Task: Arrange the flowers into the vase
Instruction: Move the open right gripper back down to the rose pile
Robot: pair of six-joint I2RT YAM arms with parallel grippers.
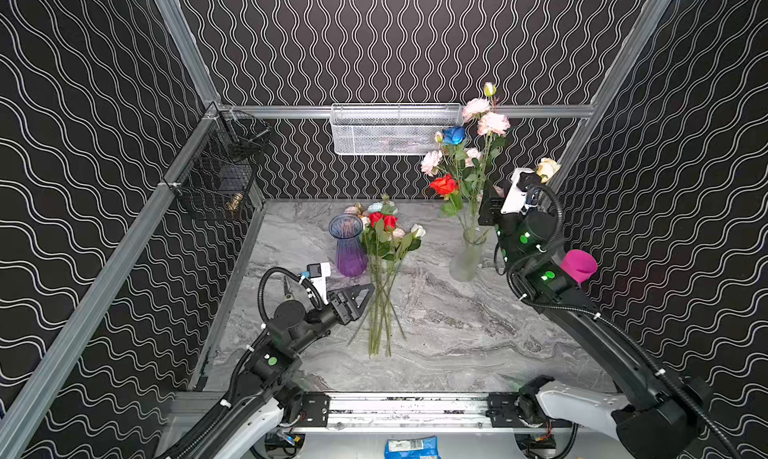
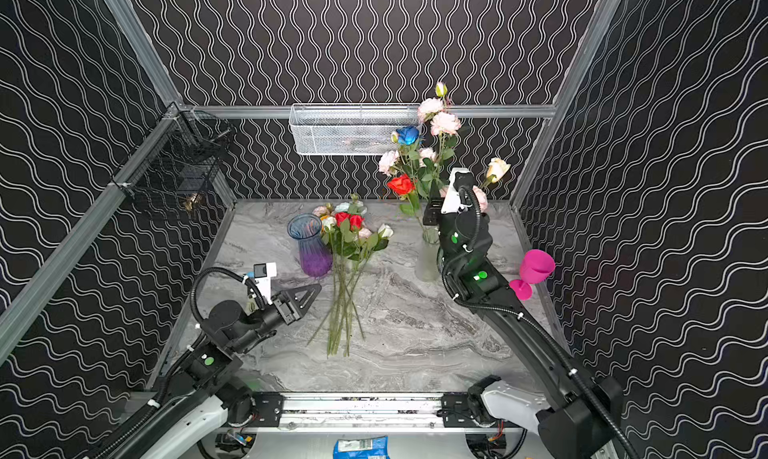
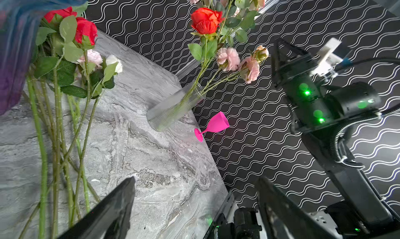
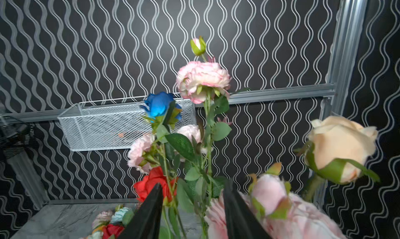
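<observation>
A clear ribbed vase (image 1: 467, 261) (image 2: 428, 263) (image 3: 173, 105) stands at the back right of the marble table. It holds several flowers (image 1: 469, 145) (image 4: 203, 79): pink, blue, red and a peach rose (image 4: 342, 149). More flowers (image 1: 386, 245) (image 2: 349, 236) (image 3: 65, 54) lie loose in a bunch mid-table, stems toward the front. My right gripper (image 1: 484, 211) (image 4: 193, 183) is open just above the vase, its fingers in front of the standing stems and clear of them. My left gripper (image 1: 365, 290) (image 3: 195, 179) is open and empty, just left of the loose stems.
A blue-to-purple glass vase (image 1: 349, 245) stands empty beside the loose blooms. A pink goblet (image 1: 578, 265) sits at the table's right edge behind my right arm. A white mesh basket (image 1: 395, 128) hangs on the back wall, and a black wire basket (image 1: 224, 174) on the left wall.
</observation>
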